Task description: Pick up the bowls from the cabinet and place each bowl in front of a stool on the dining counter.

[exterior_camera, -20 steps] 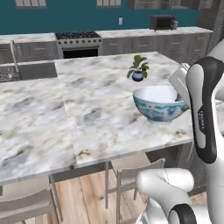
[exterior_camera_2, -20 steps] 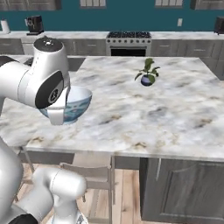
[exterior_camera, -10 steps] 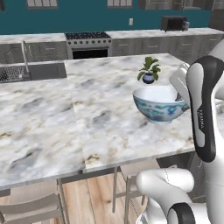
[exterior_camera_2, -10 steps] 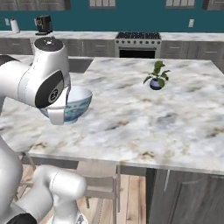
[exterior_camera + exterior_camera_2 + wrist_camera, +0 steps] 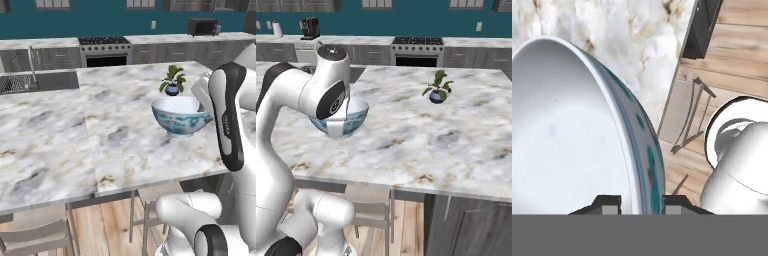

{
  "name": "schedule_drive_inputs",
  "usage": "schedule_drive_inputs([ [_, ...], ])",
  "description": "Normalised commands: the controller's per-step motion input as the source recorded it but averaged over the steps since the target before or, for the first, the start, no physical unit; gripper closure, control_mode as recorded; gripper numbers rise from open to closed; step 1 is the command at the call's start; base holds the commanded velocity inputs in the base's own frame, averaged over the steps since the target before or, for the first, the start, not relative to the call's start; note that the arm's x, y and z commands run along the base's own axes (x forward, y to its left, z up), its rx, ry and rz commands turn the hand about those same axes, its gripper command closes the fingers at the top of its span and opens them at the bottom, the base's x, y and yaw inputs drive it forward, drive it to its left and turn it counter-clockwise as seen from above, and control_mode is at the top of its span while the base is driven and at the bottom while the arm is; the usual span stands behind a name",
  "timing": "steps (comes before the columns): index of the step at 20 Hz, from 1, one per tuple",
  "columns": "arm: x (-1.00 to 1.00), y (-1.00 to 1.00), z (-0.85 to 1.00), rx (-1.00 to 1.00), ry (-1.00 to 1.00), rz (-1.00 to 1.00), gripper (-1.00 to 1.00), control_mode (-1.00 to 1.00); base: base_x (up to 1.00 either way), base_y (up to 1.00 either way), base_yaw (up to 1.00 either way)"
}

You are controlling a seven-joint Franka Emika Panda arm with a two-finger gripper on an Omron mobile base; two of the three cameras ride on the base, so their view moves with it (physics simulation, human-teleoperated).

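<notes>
My gripper (image 5: 641,202) is shut on the rim of the white ceramic bowl (image 5: 181,117) with the blue floral pattern, one finger inside the rim and one outside. The bowl (image 5: 353,119) hangs upright a little above the dining counter (image 5: 100,135), near its front edge and beside my forearm. In the hand view the bowl (image 5: 562,135) sits over the marble (image 5: 637,30) with a stool (image 5: 687,115) below the edge. The dark-brown wooden bowl and the cabinet are out of view.
A small potted plant (image 5: 172,81) stands on the counter behind the bowl. The inset sink (image 5: 20,82) lies at the far left. Stools (image 5: 155,192) are tucked under the front edge. A stove (image 5: 104,50) and a microwave (image 5: 202,26) line the back wall.
The base has turned to the left, so the counter, plant and stove have slid to the right in both base views. The bowl stays held in the same place relative to the arm.
</notes>
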Motion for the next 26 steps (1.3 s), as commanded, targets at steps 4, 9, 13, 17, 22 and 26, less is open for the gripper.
schedule_drive_inputs([
  [4,1.00,-0.22,-0.38,0.00,0.01,0.05,1.00,-1.00,0.00,0.00,0.00],
  [9,0.97,-0.12,-0.77,0.00,0.04,0.06,1.00,-1.00,0.00,0.00,0.00],
  [13,0.74,0.00,-1.00,0.00,0.06,0.04,1.00,-1.00,0.00,0.00,0.00],
  [17,0.66,0.00,-0.97,0.00,0.00,0.01,1.00,-1.00,0.00,0.00,0.00],
  [22,0.55,-0.01,-0.90,0.01,0.00,0.00,1.00,-1.00,0.00,0.00,0.00],
  [26,0.40,0.00,-0.86,0.00,-0.01,0.00,1.00,-1.00,0.00,0.00,0.00],
])
